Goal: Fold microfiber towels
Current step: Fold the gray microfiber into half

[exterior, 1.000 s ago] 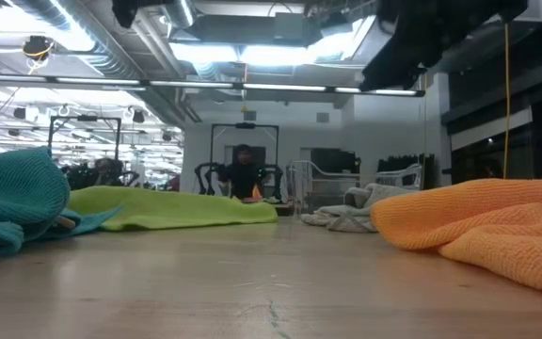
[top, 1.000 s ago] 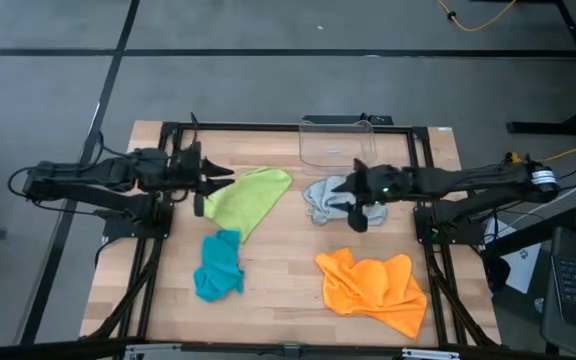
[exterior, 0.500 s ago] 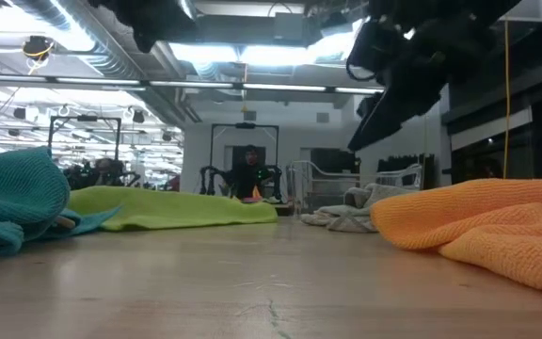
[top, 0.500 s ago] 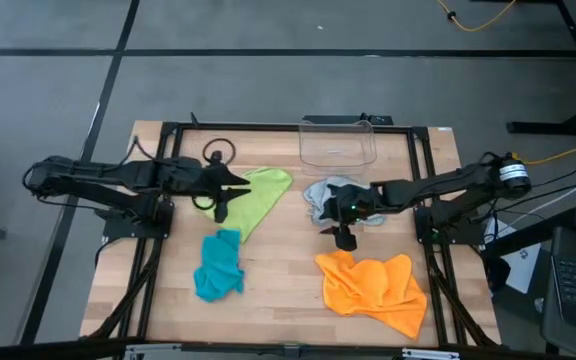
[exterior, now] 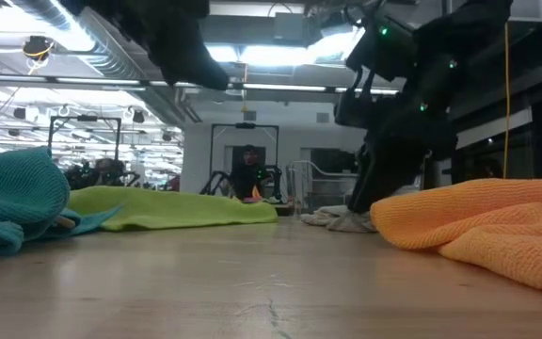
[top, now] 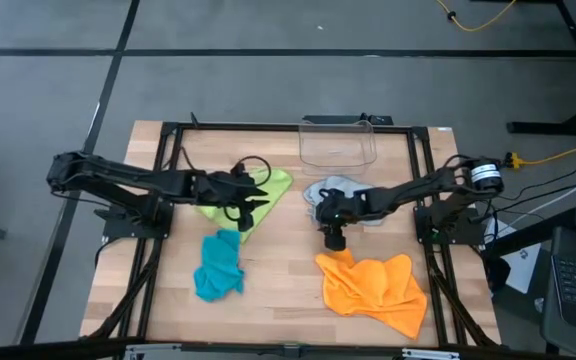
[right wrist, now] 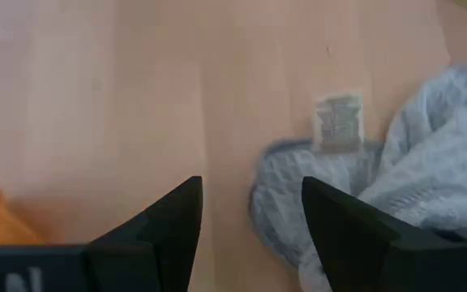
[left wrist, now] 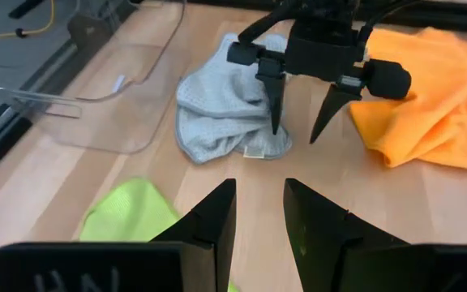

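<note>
Four towels lie crumpled on the wooden table: lime green (top: 276, 182) at far left, light grey (top: 316, 192) at far right, teal (top: 218, 265) at near left, orange (top: 373, 285) at near right. My left gripper (top: 258, 205) hangs open over the lime green towel, pointing toward the table's right; nothing is between its fingers (left wrist: 217, 215). My right gripper (top: 331, 240) is open and slants down at the grey towel's near left edge (right wrist: 298, 174), one finger on either side of that edge, close above the table (left wrist: 294, 134).
A clear plastic bin (top: 338, 145) stands at the table's far edge, just behind the grey towel. Bare wood lies between the towels in the table's middle. The black arm frames run along both table sides.
Both grippers have come down and tipped downward while reaching toward the table's middle. The left one has gone right, out over the lime green towel. The right one has gone left and toward the near edge, to the grey towel's near left edge. The towels lie as before.
</note>
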{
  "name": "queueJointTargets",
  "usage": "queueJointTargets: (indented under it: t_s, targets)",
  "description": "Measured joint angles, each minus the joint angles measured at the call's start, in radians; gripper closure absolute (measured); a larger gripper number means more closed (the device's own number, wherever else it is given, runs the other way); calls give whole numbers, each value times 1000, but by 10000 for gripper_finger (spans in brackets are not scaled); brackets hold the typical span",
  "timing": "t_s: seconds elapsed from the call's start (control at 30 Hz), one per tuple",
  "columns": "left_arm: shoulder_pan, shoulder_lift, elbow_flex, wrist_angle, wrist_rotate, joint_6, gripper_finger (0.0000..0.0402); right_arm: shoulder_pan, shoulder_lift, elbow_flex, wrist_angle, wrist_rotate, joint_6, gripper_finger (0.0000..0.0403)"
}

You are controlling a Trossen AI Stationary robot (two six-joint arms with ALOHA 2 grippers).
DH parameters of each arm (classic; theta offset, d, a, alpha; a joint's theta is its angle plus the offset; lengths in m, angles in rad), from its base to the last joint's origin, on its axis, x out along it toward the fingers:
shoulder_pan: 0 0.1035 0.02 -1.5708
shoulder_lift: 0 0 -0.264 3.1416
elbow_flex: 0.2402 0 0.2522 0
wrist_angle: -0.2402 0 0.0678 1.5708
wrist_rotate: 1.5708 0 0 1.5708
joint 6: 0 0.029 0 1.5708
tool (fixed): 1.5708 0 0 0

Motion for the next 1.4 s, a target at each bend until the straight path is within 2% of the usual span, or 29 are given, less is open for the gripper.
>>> queueJointTargets:
  t_s: [0.2, 0.33, 0.97, 1.03, 1.2, 1.3, 1.4]
  targets:
    - [0, 64, 0, 57, -14, 3, 304, 0, 49, 0, 68, 31, 1, 188]
    - [1, 76, 0, 70, -15, 3, 304, 0, 79, 0, 95, 32, 1, 204]
    - [1, 75, 0, 76, -17, 4, 305, 0, 100, 5, 136, 34, 23, 390]
    - [1, 75, 0, 76, -17, 4, 305, 0, 100, 9, 134, 37, 12, 395]
    - [1, 75, 0, 76, -17, 4, 305, 12, 100, 75, 68, 113, -53, 395]
    - [1, 75, 0, 76, -17, 4, 305, 28, 100, 161, -46, 175, -124, 397]
    - [1, 75, 0, 78, -17, 4, 305, 49, 100, 268, -197, 287, -189, 396]
